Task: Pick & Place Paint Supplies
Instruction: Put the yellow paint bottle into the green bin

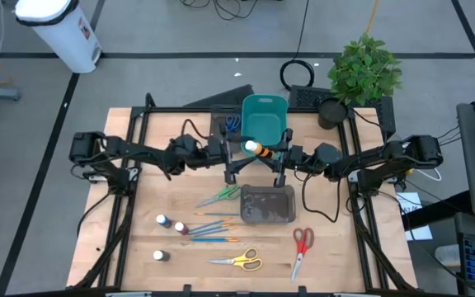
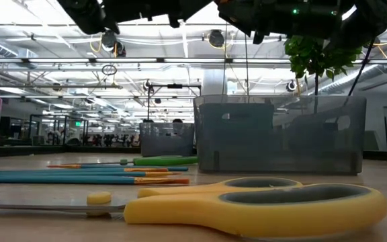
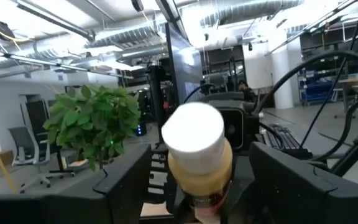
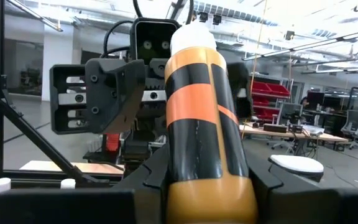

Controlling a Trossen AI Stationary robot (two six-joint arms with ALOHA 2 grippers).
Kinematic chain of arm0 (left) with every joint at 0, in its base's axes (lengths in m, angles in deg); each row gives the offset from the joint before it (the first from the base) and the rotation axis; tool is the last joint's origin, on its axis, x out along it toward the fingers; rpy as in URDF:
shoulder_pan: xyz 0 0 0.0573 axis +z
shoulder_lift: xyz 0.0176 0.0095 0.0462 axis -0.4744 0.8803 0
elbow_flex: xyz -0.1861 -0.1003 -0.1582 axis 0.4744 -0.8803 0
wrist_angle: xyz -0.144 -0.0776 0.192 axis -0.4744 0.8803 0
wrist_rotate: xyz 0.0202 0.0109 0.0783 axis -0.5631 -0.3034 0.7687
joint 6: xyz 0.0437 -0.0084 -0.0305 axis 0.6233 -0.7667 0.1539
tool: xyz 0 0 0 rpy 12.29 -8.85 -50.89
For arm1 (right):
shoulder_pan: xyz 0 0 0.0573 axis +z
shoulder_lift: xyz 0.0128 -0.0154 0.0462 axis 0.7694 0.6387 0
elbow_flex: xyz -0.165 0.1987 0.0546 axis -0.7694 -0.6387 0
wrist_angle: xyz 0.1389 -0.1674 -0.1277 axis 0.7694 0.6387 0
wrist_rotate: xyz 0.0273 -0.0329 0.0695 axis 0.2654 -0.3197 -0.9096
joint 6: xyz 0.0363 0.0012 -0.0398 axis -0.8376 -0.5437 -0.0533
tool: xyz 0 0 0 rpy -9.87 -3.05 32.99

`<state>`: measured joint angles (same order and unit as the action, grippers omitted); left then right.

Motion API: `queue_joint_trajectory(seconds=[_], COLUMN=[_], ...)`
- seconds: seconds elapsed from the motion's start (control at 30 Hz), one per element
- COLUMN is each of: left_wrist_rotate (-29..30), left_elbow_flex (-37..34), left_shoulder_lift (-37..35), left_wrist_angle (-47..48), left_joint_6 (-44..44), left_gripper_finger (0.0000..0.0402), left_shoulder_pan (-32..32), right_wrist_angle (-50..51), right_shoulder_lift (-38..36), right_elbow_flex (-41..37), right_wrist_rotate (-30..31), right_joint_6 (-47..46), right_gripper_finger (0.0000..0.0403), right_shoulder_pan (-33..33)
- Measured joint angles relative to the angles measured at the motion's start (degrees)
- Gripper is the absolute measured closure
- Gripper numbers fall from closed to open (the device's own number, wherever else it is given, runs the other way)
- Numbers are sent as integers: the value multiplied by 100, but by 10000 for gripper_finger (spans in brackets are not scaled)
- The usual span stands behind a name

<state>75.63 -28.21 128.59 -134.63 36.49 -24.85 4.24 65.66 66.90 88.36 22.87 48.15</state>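
Yellow scissors [image 2: 261,205] lie closest to us on the table, untouched, with the thin brushes [image 2: 79,178] and the green scissors [image 2: 163,160] a little farther back and a grey tray [image 2: 281,141] behind them. Off to the right, red scissors [image 1: 302,243] and, to the left, three small bottles [image 1: 162,220] also wait on the wood.

Up in the air, we see both arms meeting over the middle of the table, just in front of the teal bin [image 1: 264,115]. Between them is one paint bottle [image 4: 201,112] with a white cap and orange and black bands. The right gripper [image 4: 207,180] has its fingers pressed against the bottle's lower body and carries it, with the cap pointing at the other arm. The left gripper [image 3: 204,186] faces that cap with its fingers spread wide on either side and not touching the bottle.

We judge the step in hand to be one bottle's trip to its container, caught at a mid-air pass between the arms. We cannot tell which way the pass runs. If the left arm is to receive it, its fingers need to close squarely on the cap end before the right fingers let go, since a round, smooth bottle could slip. After that, the bottle needs carrying over the bin or the tray and a low release.
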Motion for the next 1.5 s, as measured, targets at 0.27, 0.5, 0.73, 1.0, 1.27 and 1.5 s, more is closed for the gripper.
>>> queue_joint_trajectory(seconds=[0.27,0.5,0.73,1.0,1.27,1.5], left_wrist_rotate=[-15,-333,-406,-50,200,198], left_elbow_flex=[406,527,572,558,548,558], left_shoulder_lift=[508,536,454,-668,-1196,-818], left_wrist_angle=[108,72,475,3057,5342,5421], left_joint_6=[-95,-146,-344,-117,-191,4], left_gripper_finger=[128,181,273,273,273,273], left_shoulder_pan=[0,0,57,374,525,464], right_wrist_angle=[-43,62,132,776,1570,4485], right_shoulder_lift=[-2,-2,-3,-61,-156,-87], right_elbow_flex=[7,7,7,20,264,1970], right_wrist_rotate=[-1,8,-2,339,1211,667], right_joint_6=[91,269,290,67,-172,-631], right_gripper_finger=[303,303,290,228,203,157], right_shoulder_pan=[42,77,77,57,-15,-245])
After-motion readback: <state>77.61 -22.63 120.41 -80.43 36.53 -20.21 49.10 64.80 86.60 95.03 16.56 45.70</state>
